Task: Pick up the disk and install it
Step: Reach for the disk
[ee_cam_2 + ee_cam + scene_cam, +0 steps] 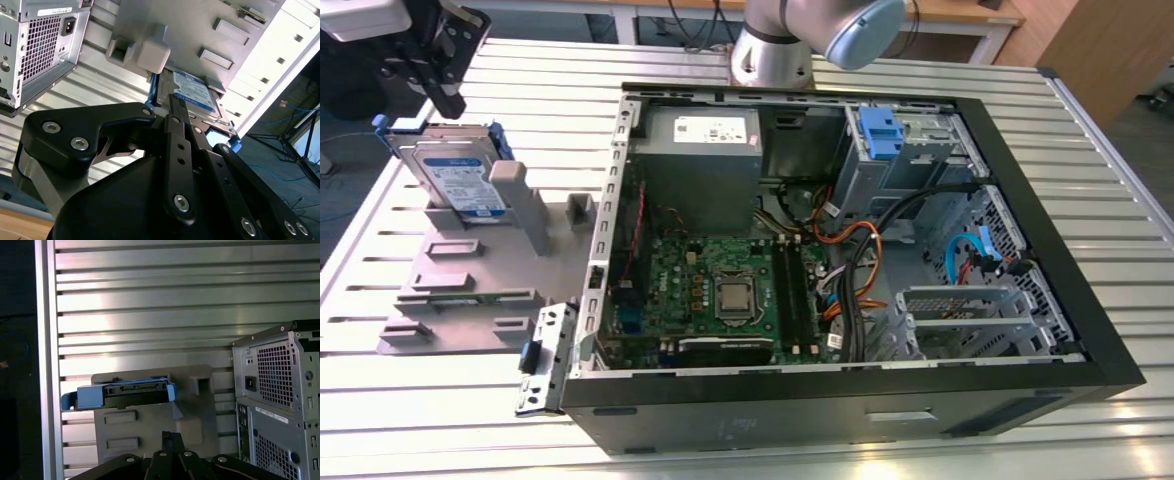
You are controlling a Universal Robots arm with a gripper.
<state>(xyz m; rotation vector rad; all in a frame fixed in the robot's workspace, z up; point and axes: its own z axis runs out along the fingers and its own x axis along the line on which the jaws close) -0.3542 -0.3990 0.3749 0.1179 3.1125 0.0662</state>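
Disk [454, 175] stands on edge in the grey stand [467, 290].
It is likely stiff, fairly heavy and shock-sensitive, so you should grip its blue carrier [75, 399] edges. The gripper [451, 104] hovers above the stand, fingers together, empty.

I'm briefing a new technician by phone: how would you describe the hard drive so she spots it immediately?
Find the open computer case on the slatted table; on the exterior view's left of it lies a grey fixture. The hard drive stands on edge at its far end. It alone is a silver slab with a white-and-blue label, framed in blue.
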